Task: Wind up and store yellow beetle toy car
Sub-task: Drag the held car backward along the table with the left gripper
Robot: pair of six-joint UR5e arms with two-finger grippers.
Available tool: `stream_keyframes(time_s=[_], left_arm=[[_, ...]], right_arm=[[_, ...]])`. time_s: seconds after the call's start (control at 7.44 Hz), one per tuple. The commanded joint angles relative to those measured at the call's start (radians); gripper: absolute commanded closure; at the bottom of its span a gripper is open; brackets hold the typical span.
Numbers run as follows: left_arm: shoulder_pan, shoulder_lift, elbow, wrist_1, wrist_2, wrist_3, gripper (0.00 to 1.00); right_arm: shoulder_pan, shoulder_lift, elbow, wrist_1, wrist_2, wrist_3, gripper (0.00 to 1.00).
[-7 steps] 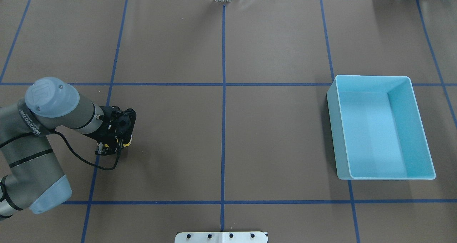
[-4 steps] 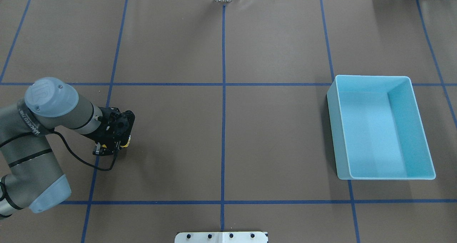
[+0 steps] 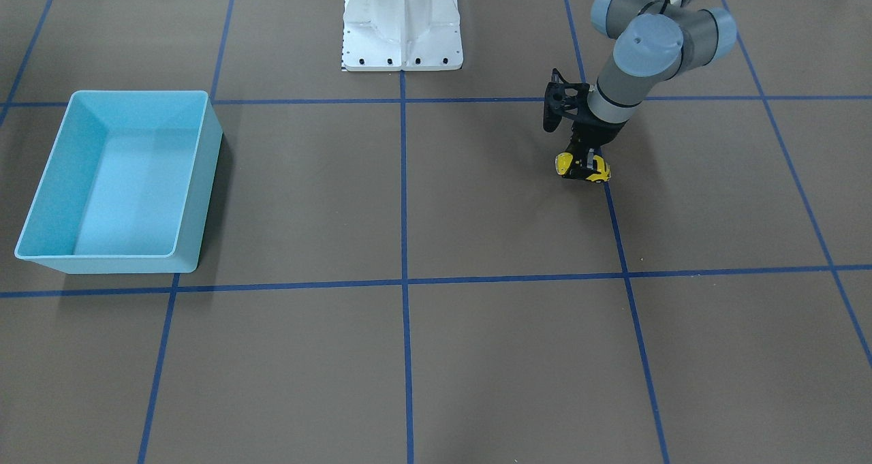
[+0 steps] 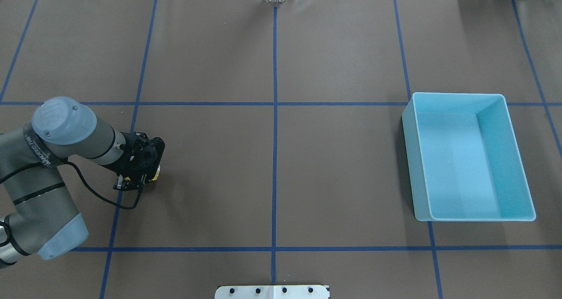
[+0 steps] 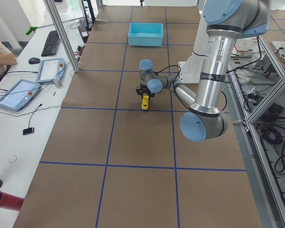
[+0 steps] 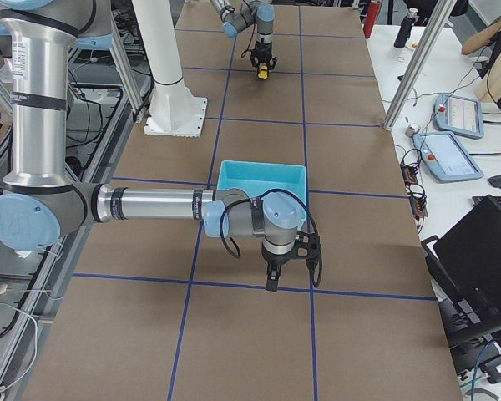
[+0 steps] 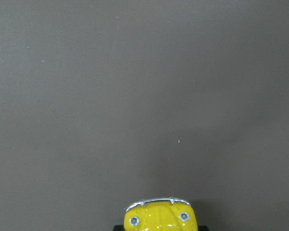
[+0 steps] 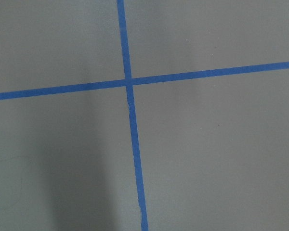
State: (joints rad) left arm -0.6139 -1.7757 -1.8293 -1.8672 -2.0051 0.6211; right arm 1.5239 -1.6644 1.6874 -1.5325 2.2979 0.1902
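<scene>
progress check: yellow beetle toy car (image 3: 564, 163) not stored yet, down low at 9 o'clock side of worktop (image 4: 342, 167) in overhead view, light-blue bin (image 4: 456, 94) way over at 3 o'clock

left tool (image 3: 586, 159) clamped on car from above, fingers straddling body. looks like wind-up stage, though can't tell if wheels touch worktop

left arm folded at elbow, wrist pointing straight down

right tool (image 6: 271, 280) hangs pointing down near bin, open or closed, can't tell

to do: wind, carry across, drop in bin
</scene>
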Motion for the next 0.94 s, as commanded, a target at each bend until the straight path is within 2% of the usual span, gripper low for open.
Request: stream_keyframes(time_s=[0.0, 0.81], left_arm=[[-0.003, 0.008, 0.013, -0.020, 0.000, -0.001, 1.00], [-0.003, 0.050, 0.013, -0.078, 0.000, -0.001, 1.00]], right_arm=[[-0.004, 0.000, -0.002, 0.000, 0.000, 0.000, 0.01], [-0.019, 0.000, -0.003, 0.002, 0.000, -0.002, 0.01]])
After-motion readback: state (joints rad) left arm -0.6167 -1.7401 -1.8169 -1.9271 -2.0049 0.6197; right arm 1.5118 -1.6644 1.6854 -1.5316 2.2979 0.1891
